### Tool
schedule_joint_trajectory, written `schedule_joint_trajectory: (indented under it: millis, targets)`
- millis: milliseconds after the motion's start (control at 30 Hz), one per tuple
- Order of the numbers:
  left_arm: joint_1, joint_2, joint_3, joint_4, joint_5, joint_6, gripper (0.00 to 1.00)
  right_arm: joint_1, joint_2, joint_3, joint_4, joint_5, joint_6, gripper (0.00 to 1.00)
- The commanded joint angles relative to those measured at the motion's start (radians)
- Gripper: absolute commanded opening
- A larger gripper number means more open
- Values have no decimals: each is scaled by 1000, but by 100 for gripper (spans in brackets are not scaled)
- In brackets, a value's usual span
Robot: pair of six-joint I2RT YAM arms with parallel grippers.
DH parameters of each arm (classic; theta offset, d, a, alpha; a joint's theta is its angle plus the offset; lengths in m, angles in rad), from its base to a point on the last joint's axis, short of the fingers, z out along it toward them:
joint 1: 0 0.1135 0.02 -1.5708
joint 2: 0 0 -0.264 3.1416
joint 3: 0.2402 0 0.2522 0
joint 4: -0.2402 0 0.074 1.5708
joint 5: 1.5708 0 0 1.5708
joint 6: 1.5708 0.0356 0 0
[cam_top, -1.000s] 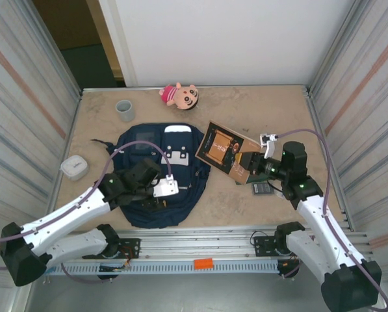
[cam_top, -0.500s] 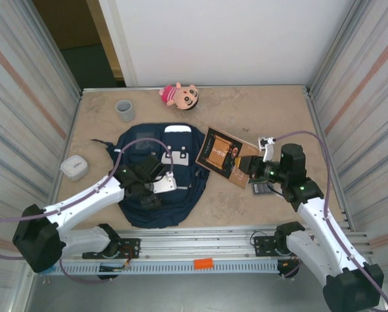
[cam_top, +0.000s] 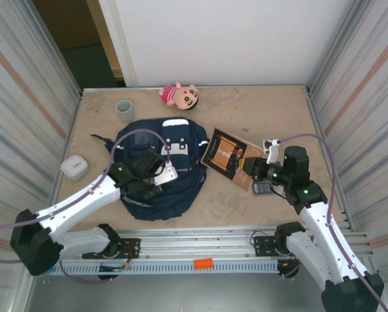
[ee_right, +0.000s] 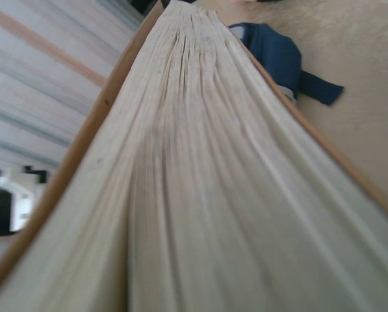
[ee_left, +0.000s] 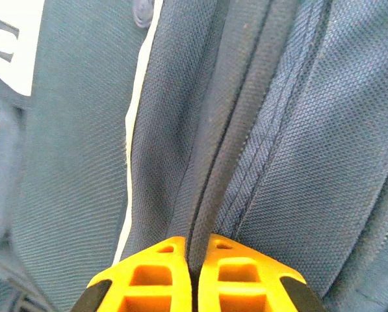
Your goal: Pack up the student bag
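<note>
Left of centre on table [cam_top: 278, 117]: student bag [cam_top: 181, 146] flat, left gripper [ee_left: 191, 248] fully closed, pinching seam ridge on bag front; right gripper [cam_top: 252, 170] clamped on brown book [cam_top: 226, 155] edge, just beside bag

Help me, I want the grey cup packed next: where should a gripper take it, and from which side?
Take the grey cup by its rim, coming straight down from above, probably one finger inside the wall and one outside. It stands upright with its mouth open upward, apart from the student bag.
</note>
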Motion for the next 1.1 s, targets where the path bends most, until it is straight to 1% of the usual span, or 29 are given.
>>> schedule_joint_trajectory:
  millis: [0,133,233,300,400,500,567,633,700,833,900,967,1067]
  targets:
    - [-39,-85,81,20,48,-199,0,-33,-1,68,24,-22,50,0]
    - [-82,-71,138,-26,-69,-410,0,-54,24,91,13,-16,76,0]
    - [-93,-21,202,-73,-109,-528,0,-121,41,106,14,-28,168,0]
    - [-92,15,254,-87,-128,-604,0,-179,67,133,0,-83,218,0]
    - [-93,38,310,-60,-120,-654,0,-230,83,179,-83,-106,245,0]
    - [-93,33,334,2,-121,-686,0,-268,52,193,-166,-84,249,1]
    - [-90,25,341,40,-125,-709,0,-275,12,187,-192,-62,255,5]
    - [-88,19,352,57,-131,-737,0,-275,-22,189,-218,-66,258,8]
    - [-75,19,365,66,-128,-773,0,-271,-37,212,-289,-75,256,11]
    - [-68,25,365,103,-111,-792,0,-240,-39,245,-410,-123,277,8]
    - [-65,31,366,117,-107,-804,0,-200,-58,243,-428,-141,285,7]
    - [-56,40,369,136,-107,-827,0,-147,-81,246,-456,-125,294,7]
    - [-30,53,373,159,-88,-869,0,-80,-92,224,-472,-136,346,7]
